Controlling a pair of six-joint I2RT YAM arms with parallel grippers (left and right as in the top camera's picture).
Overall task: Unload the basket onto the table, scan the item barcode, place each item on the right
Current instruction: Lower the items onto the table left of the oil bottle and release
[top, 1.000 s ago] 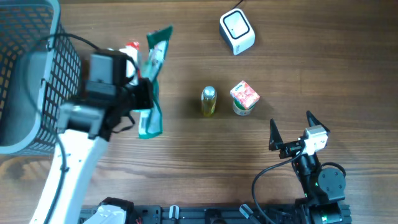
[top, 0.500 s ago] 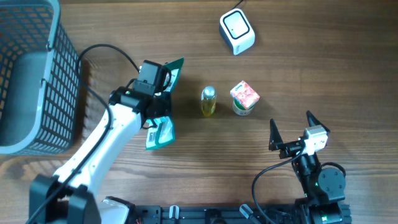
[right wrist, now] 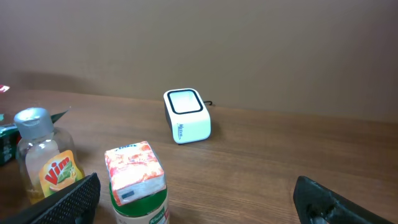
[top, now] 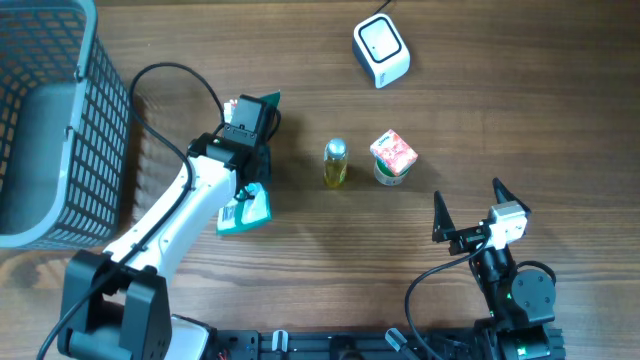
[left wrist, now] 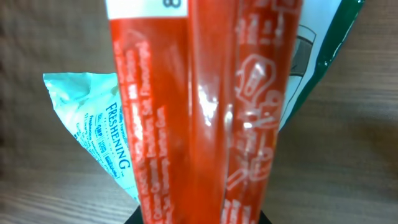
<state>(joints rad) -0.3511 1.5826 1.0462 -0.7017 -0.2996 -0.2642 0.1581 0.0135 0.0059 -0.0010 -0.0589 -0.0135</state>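
Left of centre in the overhead view, your left fingers clamp a red tube; at lower right, your right fingers stand wide apart.

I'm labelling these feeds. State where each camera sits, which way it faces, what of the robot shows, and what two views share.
Overhead: above the table, facing straight down; both arms show, with left gripper and right gripper.
Left wrist: on the left arm, close against the gripped red tube; only a dark gripper edge shows.
Right wrist: low on the right arm, facing the scanner; open jaws in the bottom corners.
Shared: overhead and right wrist both show scanner and bottle.
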